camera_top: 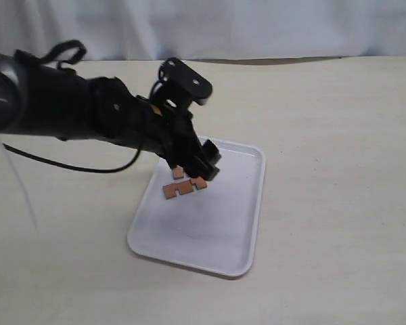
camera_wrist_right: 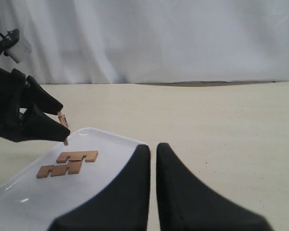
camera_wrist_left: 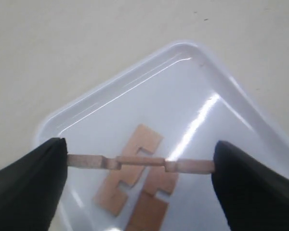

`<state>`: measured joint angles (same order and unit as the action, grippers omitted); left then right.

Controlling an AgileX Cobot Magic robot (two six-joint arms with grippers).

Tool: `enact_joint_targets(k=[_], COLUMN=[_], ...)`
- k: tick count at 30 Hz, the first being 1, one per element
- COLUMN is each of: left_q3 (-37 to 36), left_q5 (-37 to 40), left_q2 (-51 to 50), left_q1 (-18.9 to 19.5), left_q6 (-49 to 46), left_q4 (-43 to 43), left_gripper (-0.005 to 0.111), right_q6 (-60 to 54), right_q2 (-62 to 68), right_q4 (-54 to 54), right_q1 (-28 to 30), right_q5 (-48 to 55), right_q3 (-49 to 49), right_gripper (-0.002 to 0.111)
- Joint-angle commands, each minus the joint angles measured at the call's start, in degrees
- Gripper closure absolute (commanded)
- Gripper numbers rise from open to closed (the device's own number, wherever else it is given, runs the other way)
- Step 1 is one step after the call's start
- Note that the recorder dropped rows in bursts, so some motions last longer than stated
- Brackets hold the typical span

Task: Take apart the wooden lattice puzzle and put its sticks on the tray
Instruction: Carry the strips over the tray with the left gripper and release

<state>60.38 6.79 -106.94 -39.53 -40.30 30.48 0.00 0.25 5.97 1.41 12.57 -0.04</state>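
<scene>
Clamping a stick (camera_wrist_left: 86,160) endwise in left pincer (camera_wrist_left: 140,163) over tray (camera_wrist_left: 221,110), right pincer (camera_wrist_right: 153,147) clenched empty; dropped high, might bounce out.

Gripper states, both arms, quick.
Left gripper: closed on one stick, gripped by its ends above the tray.
Right gripper: closed, holding nothing.

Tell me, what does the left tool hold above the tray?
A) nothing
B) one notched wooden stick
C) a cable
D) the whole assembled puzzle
B: the left tool pinches a single notched stick by its ends above the tray, where other sticks lie flat.
</scene>
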Motion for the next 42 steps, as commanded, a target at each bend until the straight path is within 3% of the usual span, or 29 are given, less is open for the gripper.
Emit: enact_joint_targets(k=[1,3,6,11,16,25,36,42], left_q3=[0.5,0.5,0.5,0.5,0.5,0.5,0.5,0.4], left_q5=[-5.9,-7.2,-7.6,-6.4,-7.4,-6.4,-6.3,-5.1], left_q2=[-3.4,-4.8,-6.4,-6.6,-6.6,-6.6,-4.2,0.3], left_q1=[-5.7,-6.8,-7.0,-7.0,-7.0,-7.0,-6.9,-1.3], left_q6=[-0.3,-0.3,-0.3,-0.3,-0.3,-0.3,-0.3,0.3], left_q4=[-2.0,-4.0,-4.5,-4.5,-4.5,-4.5,-4.5,-2.8], left_gripper=[0.107,0.105,0.094,0.054,0.032,0.022,0.021,0.021], right_q6=[0.0,0.0,0.0,0.0,0.0,0.0,0.0,0.0], right_q2=[-0.2,-0.2,-0.2,-0.2,-0.2,-0.2,-0.2,-0.2], right_q4=[0.2,0.2,0.2,0.2,0.2,0.2,0.2,0.2], right_q1=[-0.2,-0.2,-0.2,-0.2,-0.2,-0.2,-0.2,-0.2], right_q5=[-0.4,-0.4,-0.4,-0.4,-0.4,-0.4,-0.4,-0.4], right_q3=[0.0,0.0,0.0,0.0,0.0,0.0,0.0,0.0], right_gripper=[0.104,0.104,0.104,0.104,0.104,0.104,0.104,0.104])
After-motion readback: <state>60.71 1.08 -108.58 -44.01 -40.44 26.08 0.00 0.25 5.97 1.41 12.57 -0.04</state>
